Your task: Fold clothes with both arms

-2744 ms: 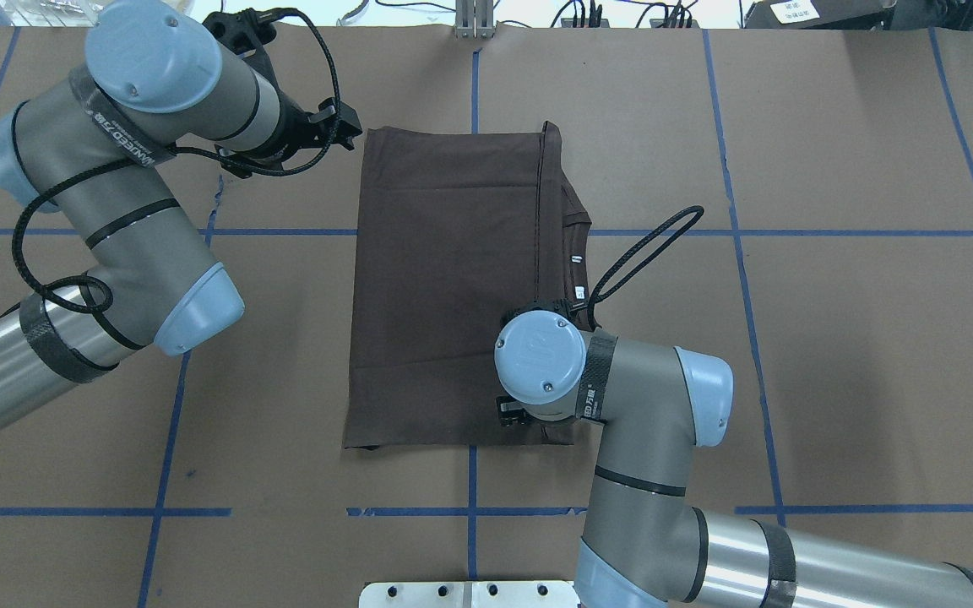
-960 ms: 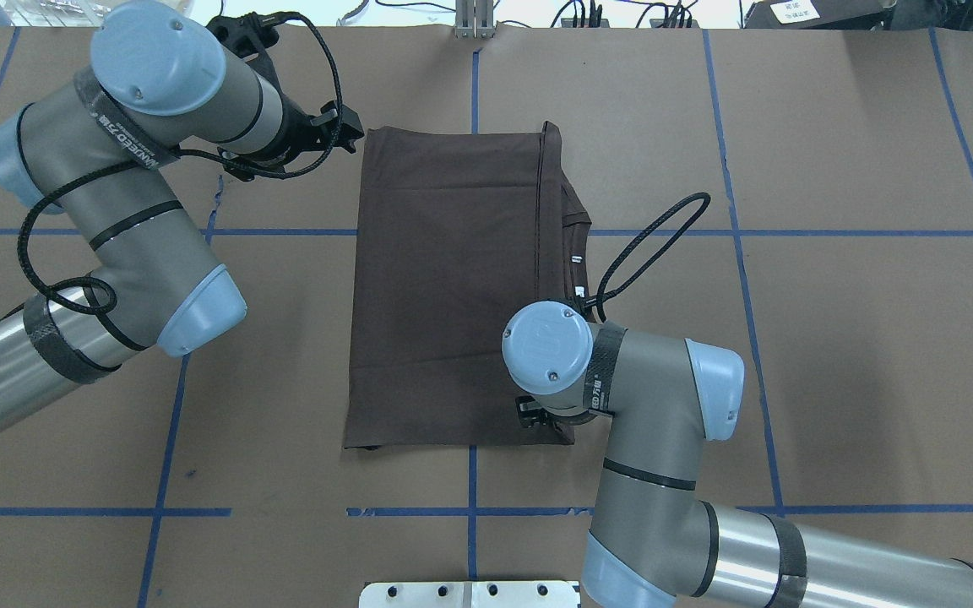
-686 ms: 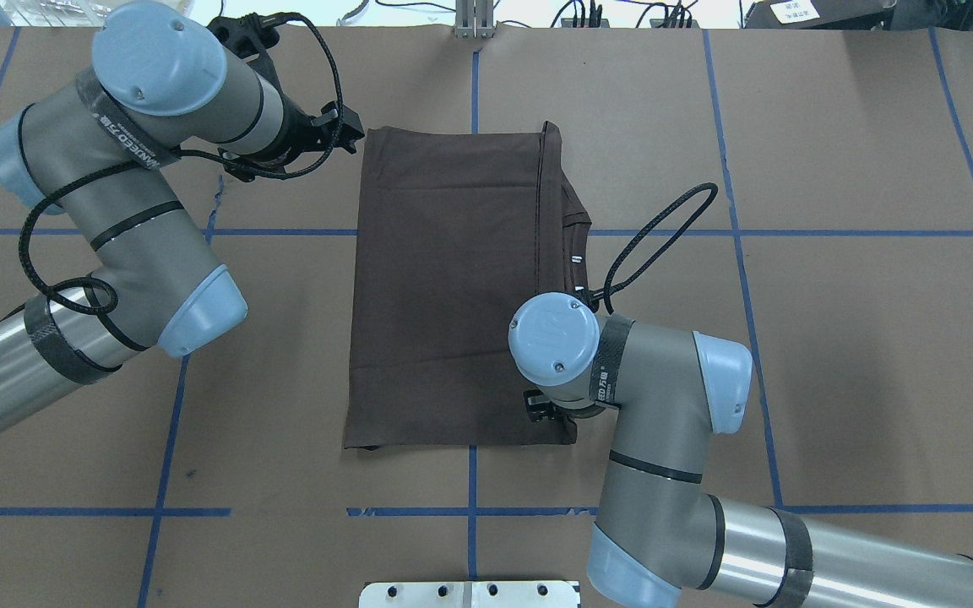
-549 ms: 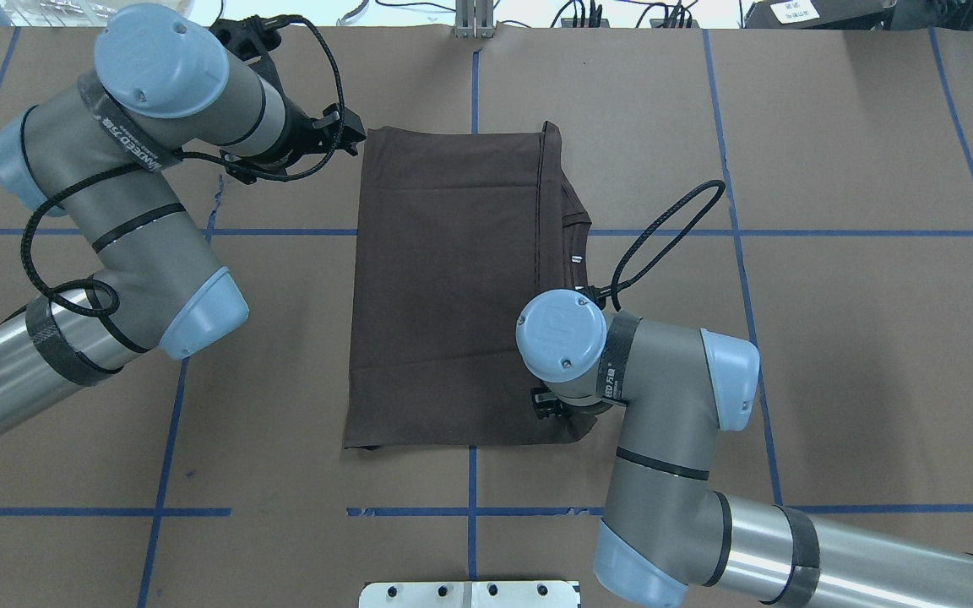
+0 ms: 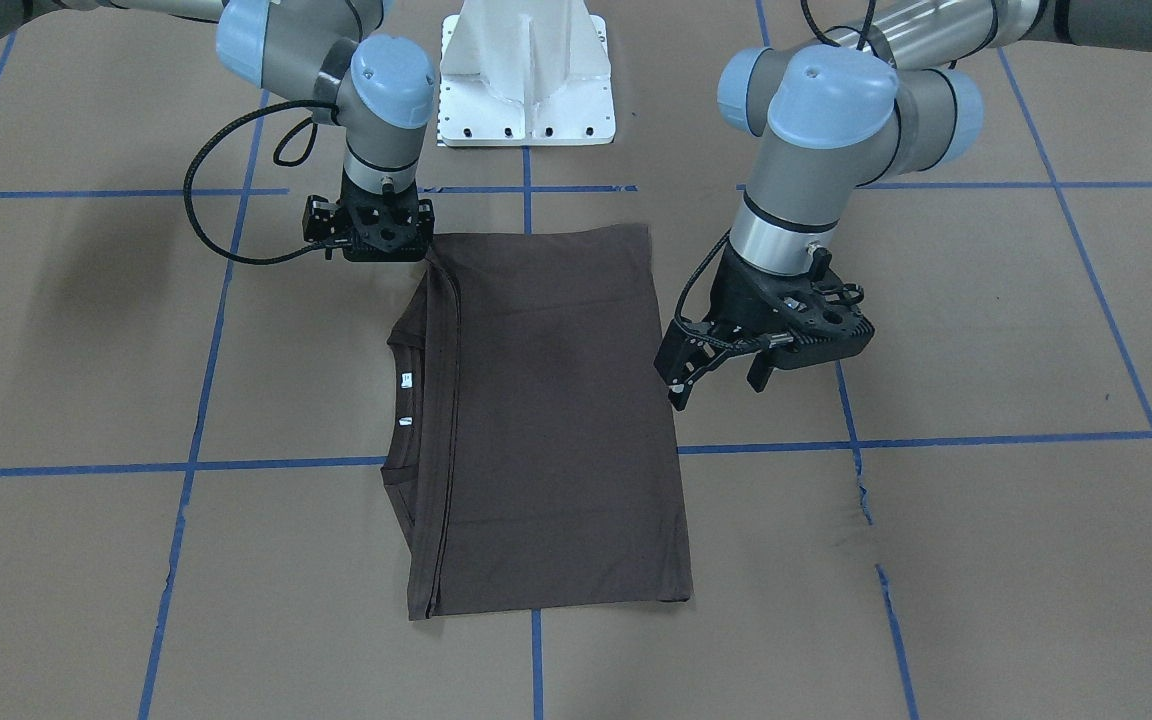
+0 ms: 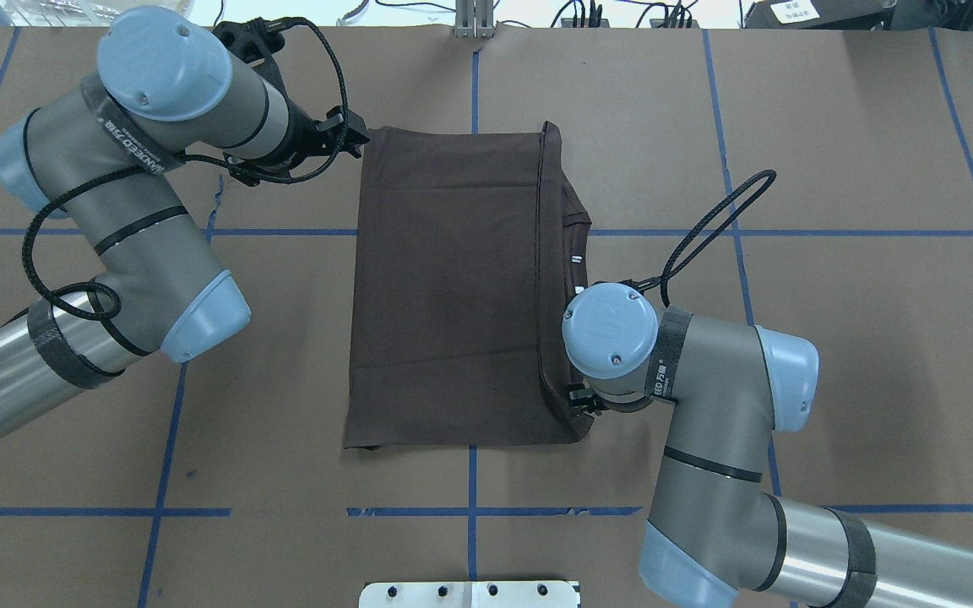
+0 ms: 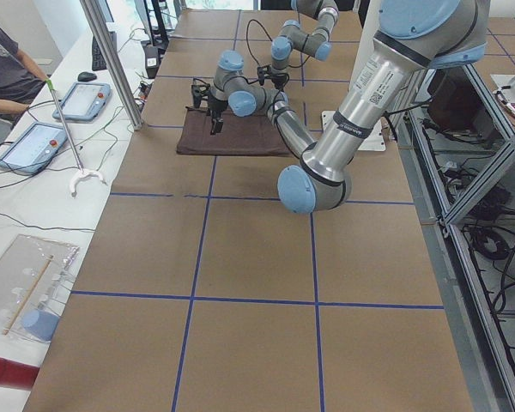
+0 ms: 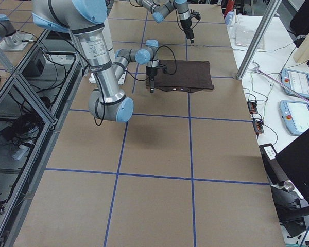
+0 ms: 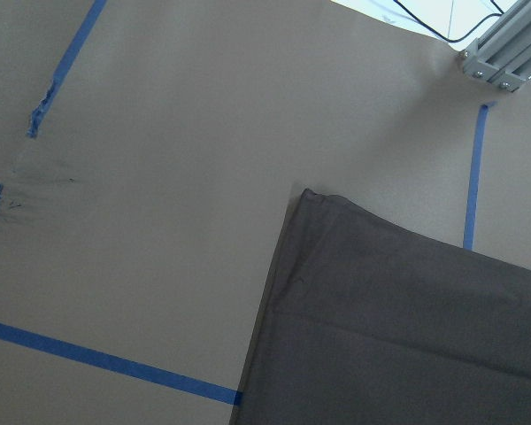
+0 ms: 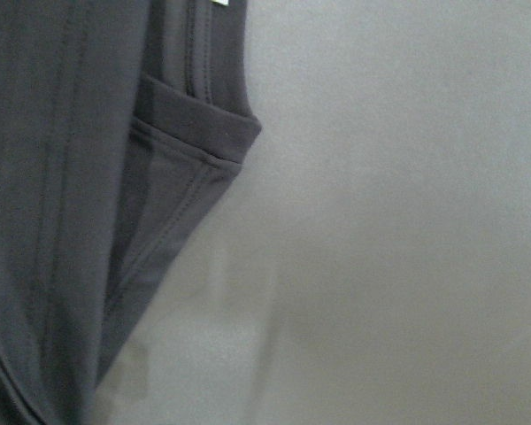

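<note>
front-facing view: the dark brown t-shirt lies folded into a tall rectangle on the brown table, collar and small white neck tags along its picture-left edge. the left gripper hangs just beside the shirt's opposite long edge, its two black fingers spread apart with nothing between them. the right gripper sits at the shirt corner nearest the white pedestal; i can't tell whether its jaws are pinching the cloth.

overhead view: the t-shirt is in the middle of the table. the left gripper points at its far left corner, and the right gripper is mostly hidden under its wrist at the near right corner.

side views: the t-shirt lies flat at the far end, both arms over it.

left wrist view: a t-shirt corner lies on bare table, no fingers visible.

right wrist view: blurred hem folds of the t-shirt fill the left side.
</note>
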Action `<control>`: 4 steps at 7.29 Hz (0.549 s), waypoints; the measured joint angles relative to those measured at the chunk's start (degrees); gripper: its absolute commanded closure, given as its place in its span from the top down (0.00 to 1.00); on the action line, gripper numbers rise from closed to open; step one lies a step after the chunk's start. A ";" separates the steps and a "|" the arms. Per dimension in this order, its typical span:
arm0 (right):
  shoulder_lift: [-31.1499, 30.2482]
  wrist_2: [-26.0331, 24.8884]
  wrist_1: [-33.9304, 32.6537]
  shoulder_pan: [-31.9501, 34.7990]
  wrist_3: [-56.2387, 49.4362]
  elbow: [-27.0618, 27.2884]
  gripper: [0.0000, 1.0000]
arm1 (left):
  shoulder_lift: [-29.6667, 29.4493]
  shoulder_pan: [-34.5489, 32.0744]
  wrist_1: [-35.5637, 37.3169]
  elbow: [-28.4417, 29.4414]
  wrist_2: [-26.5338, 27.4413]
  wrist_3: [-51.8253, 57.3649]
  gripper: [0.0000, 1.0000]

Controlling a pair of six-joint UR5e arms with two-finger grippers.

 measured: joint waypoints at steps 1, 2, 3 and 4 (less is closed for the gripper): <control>1.70 0.02 0.07 0.29 -0.10 0.05 1.00 | 0.07 -0.02 -0.02 0.06 0.02 0.11 1.00; 3.62 0.00 0.81 0.57 -0.14 -0.68 1.00 | 0.13 -0.04 -0.12 0.15 0.06 0.28 1.00; 5.54 -0.02 3.02 0.81 -0.14 -2.94 1.00 | 0.17 -0.05 -0.25 0.23 0.08 0.41 1.00; 7.18 0.01 5.37 0.95 -0.10 -5.85 1.00 | 0.19 -0.05 -0.31 0.26 0.09 0.47 1.00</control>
